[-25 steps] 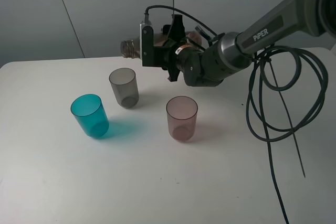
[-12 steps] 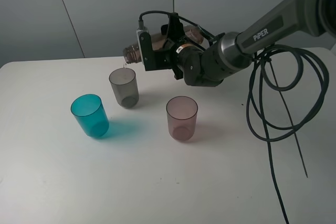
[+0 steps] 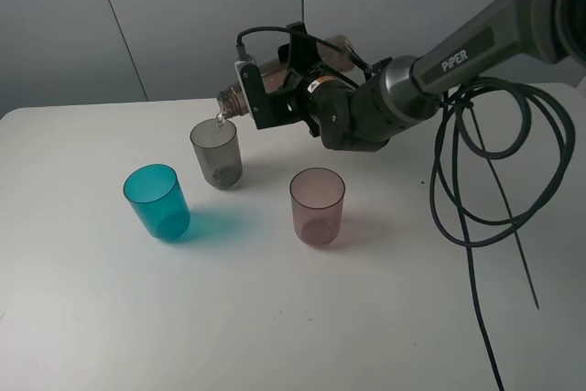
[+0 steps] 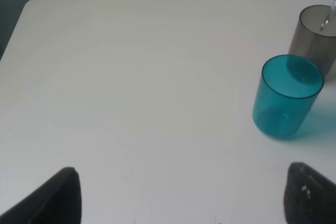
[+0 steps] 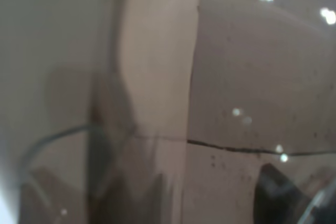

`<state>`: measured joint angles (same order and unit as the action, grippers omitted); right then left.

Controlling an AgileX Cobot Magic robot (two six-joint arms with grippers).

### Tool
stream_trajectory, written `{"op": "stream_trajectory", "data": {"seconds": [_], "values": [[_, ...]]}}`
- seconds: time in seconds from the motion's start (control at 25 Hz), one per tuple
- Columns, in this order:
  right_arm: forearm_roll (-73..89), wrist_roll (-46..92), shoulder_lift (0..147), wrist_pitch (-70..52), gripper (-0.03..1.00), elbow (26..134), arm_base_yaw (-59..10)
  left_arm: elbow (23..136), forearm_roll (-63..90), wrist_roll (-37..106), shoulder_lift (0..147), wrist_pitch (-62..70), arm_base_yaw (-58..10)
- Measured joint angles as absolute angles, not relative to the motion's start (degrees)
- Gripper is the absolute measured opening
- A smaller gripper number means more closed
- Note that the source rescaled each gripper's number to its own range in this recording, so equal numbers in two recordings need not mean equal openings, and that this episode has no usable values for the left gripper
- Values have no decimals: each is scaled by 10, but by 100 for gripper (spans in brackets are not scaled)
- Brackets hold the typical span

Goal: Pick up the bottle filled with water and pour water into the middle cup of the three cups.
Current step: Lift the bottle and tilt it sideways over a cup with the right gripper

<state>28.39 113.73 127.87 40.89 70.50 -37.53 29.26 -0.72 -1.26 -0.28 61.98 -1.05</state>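
grey tubular metal link point(image 3: 513, 16), white "PIPER" lettering point(image 3: 461, 55) | bulbous black wrist housing point(image 3: 362, 118) behind black claw point(image 3: 293, 80) | thick black looping cables point(image 3: 436, 180) farther back | left fingertips point(image 4: 58, 198) dark, possibly rubbery

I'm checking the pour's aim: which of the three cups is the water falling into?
The grey cup, at the back; the bottle has its mouth over that rim. The teal cup and pink cup stand apart.

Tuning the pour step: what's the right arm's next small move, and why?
Probably hold this tilt, or add slightly more: the bottle has its mouth above the grey cup, a thin stream lands inside its rim, and the cup looks far from full.
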Motion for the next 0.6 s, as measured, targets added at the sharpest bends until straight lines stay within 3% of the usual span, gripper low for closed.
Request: {"op": "stream_trajectory", "data": {"seconds": [0.6], "values": [[285,1197,1279,415,0,705,-375,293,-7,-13,-3,620,-11]]}}
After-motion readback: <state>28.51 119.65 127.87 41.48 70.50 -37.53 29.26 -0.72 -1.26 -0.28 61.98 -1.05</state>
